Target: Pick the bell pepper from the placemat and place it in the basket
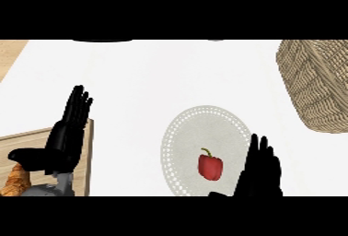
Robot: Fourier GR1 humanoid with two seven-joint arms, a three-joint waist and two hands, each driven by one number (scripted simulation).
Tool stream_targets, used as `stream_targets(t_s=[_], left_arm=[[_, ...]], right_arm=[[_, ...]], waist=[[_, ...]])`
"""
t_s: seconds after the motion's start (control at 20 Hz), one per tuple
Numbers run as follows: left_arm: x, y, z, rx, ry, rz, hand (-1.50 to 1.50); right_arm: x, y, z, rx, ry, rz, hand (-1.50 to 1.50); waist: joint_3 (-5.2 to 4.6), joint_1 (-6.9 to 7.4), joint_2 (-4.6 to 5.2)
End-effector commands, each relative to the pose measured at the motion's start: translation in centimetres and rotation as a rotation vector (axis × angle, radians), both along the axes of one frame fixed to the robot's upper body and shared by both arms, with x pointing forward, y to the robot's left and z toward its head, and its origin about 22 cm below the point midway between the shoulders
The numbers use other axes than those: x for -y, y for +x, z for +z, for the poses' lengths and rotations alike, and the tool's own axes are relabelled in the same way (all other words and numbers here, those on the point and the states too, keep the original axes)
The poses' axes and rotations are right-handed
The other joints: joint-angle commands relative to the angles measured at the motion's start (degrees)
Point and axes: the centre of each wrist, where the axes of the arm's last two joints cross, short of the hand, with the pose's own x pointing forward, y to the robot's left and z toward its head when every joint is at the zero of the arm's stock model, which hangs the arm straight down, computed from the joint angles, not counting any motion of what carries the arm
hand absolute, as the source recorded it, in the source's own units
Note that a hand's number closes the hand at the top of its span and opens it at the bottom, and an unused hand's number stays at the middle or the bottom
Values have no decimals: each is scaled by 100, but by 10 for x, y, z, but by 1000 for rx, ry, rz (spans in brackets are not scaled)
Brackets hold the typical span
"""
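A red bell pepper [210, 167] with a green stem lies on a round white lacy placemat [197, 129] in the lower middle of the head view. My right hand [260, 171] stands open just right of the pepper, fingers straight and pointing up, over the placemat's right edge and apart from the pepper. A woven wicker basket [318, 87] sits at the upper right, partly cut off by the view's edge. My left hand [66, 133] rests open at the left, fingers up.
A wooden cutting board [31, 140] lies at the lower left under my left hand, with a brown bread-like item [15, 182] on it. A dark object [102, 40] shows at the counter's far edge.
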Motion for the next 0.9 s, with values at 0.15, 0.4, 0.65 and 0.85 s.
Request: stream_targets(t_s=[0.15, 0.4, 0.65, 0.85], left_arm=[[-5, 0, -4, -14, -6, -9, 0], [-4, -5, -1, -6, -1, -9, 0], [-7, 5, 2, -3, -10, 2, 0], [-4, 9, 7, 9, -15, -12, 0]], right_arm=[[-9, 11, -12, -87, 76, -203, -150], [-8, 20, -14, -121, 94, -200, -150], [-4, 22, -16, -140, 125, -217, -150], [-10, 30, -25, -132, 134, -204, -150]], waist=[[3, -8, -5], [3, 21, -10], [4, -26, -11], [5, -6, -4]])
